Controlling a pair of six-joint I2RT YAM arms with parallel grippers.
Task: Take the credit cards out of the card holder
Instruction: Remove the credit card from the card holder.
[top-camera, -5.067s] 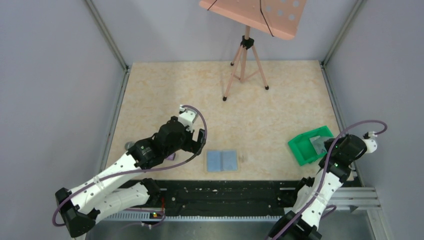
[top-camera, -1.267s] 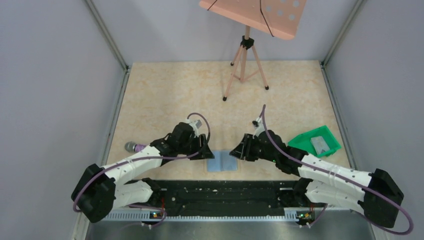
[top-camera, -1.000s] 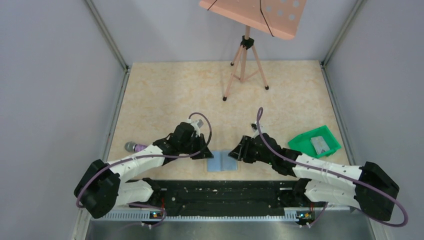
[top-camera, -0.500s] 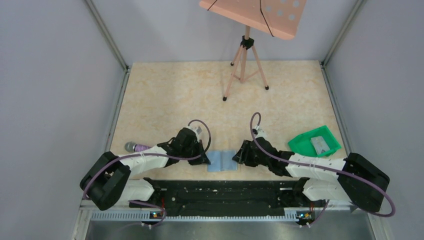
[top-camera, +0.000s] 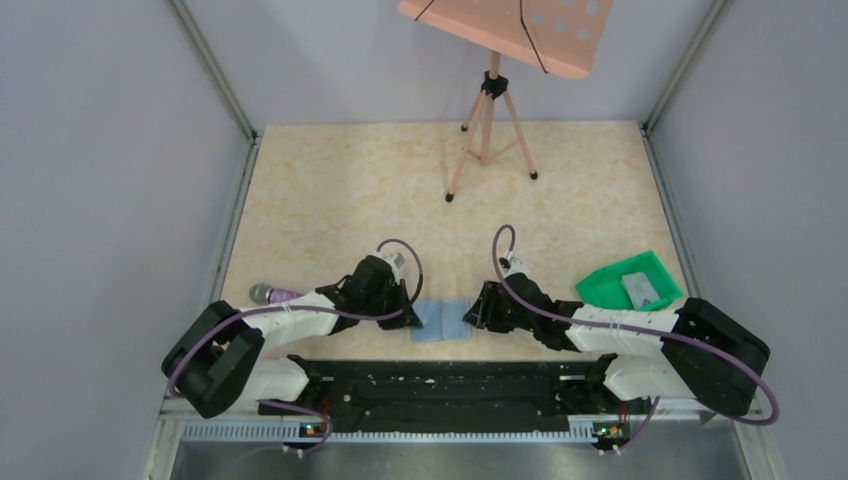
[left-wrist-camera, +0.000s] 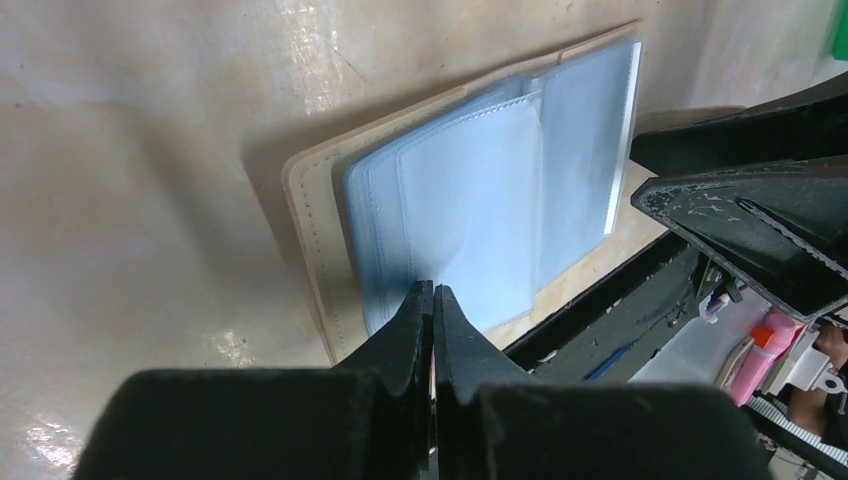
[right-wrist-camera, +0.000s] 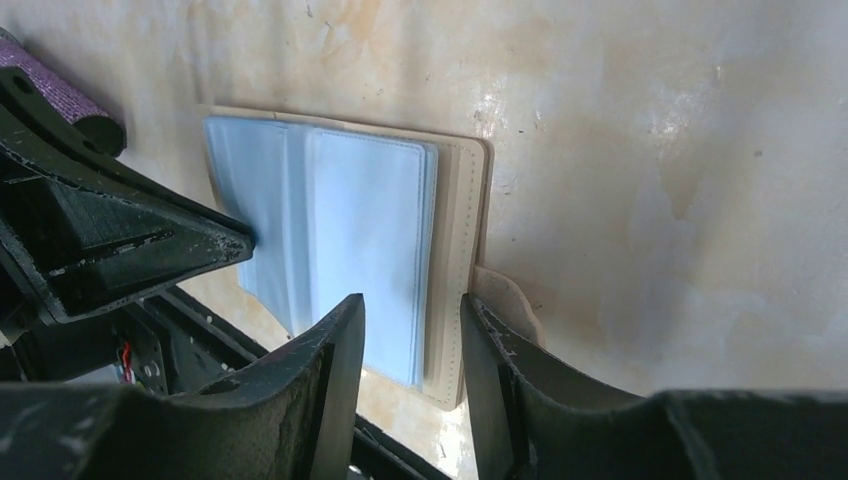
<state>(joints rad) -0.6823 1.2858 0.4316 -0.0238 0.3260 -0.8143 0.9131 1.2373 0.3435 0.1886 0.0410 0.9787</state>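
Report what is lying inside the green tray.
A pale grey card lies flat in the green tray. Whatever is beneath the card is covered, so a second one cannot be ruled out.

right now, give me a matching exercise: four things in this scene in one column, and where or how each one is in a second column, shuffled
Column one:
1. left gripper
2. right gripper
3. green tray
4. purple microphone

Column two:
A. lies flat, off to the left of both grippers
B. open, fingers astride the right edge of the card holder
C. off to the right of both grippers, a grey card inside
D. shut, tips at the card holder's left blue panel

Pairs: 1-D, 2-B, 3-C, 4-A
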